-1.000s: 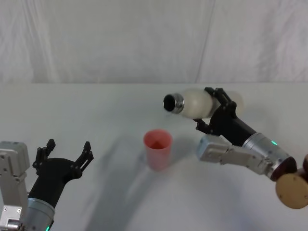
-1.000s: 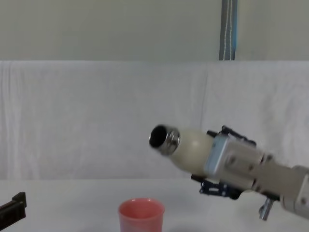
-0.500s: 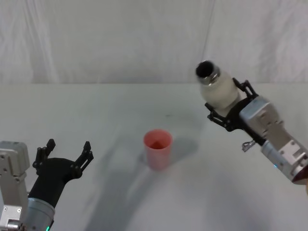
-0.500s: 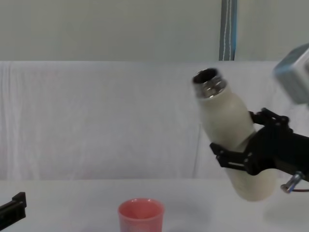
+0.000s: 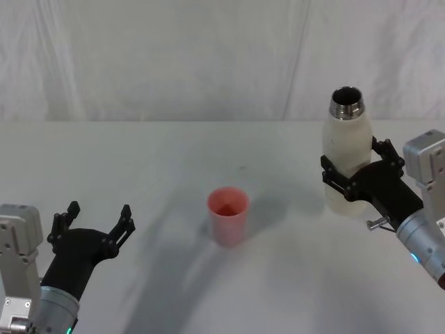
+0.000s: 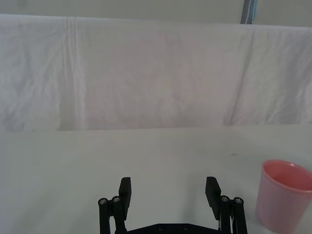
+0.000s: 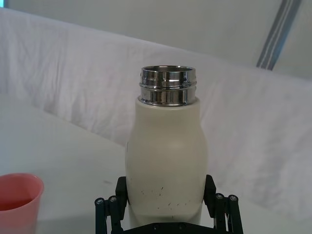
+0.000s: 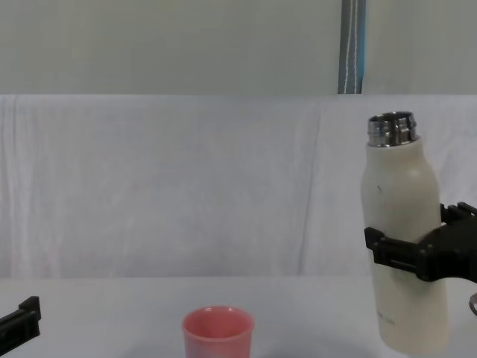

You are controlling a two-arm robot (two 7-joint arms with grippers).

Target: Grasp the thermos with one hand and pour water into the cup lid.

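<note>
Head view puts your left gripper point(image 5: 97, 221) nearest you, low at the left over the white table point(image 5: 160, 160), its fingers spread wide with nothing between them. From its wrist camera you see the same two black fingers point(image 6: 125, 191) standing apart, with the bare tabletop between them.

Next out, near the middle of the table, the pink cup lid point(image 5: 228, 215) stands upright with its mouth open to the top. It sits well apart from both grippers.

Over on your right, the right gripper point(image 5: 356, 177) is clamped around the lower body of the thermos point(image 5: 346, 157). You hold the bottle upright, its steel neck uppermost and uncapped, well to the right of the cup lid. In the chest view the thermos point(image 8: 402, 242) stands far taller than the cup lid point(image 8: 218, 333), with the black fingers wrapping it a little below its middle.

Behind everything, a creased white cloth point(image 5: 174, 56) hangs along the far edge of the table.
</note>
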